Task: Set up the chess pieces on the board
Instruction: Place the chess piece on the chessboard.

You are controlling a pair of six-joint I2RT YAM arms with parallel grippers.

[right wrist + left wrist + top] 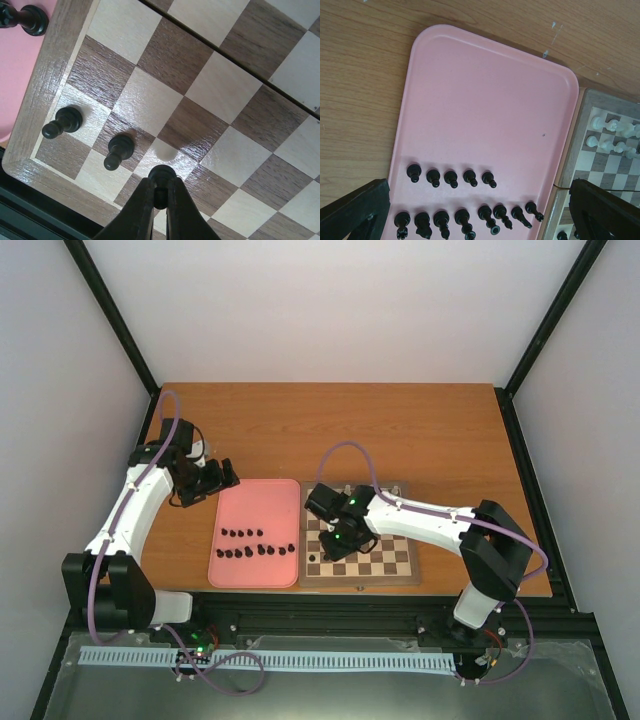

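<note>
The wooden chessboard [385, 558] lies at the table's front, right of the pink tray [255, 515]. Several black chess pieces [452, 179] stand in two rows on the tray's near part [257, 545]. Two black pawns [119, 150] stand on the board's near left corner squares, the other one [64, 121] nearer the corner. My right gripper [160, 197] is shut on a black pawn [162, 176], held just above a light square there; it is hidden in the top view [335, 540]. My left gripper [222, 478] hovers open and empty over the tray's far left, its fingers [355, 210] wide apart.
White chess pieces [612, 135] stand on the board's far rows. The tray's far half is bare pink. The board's left border [47, 80] lies against the tray. The table's front edge runs just below the board.
</note>
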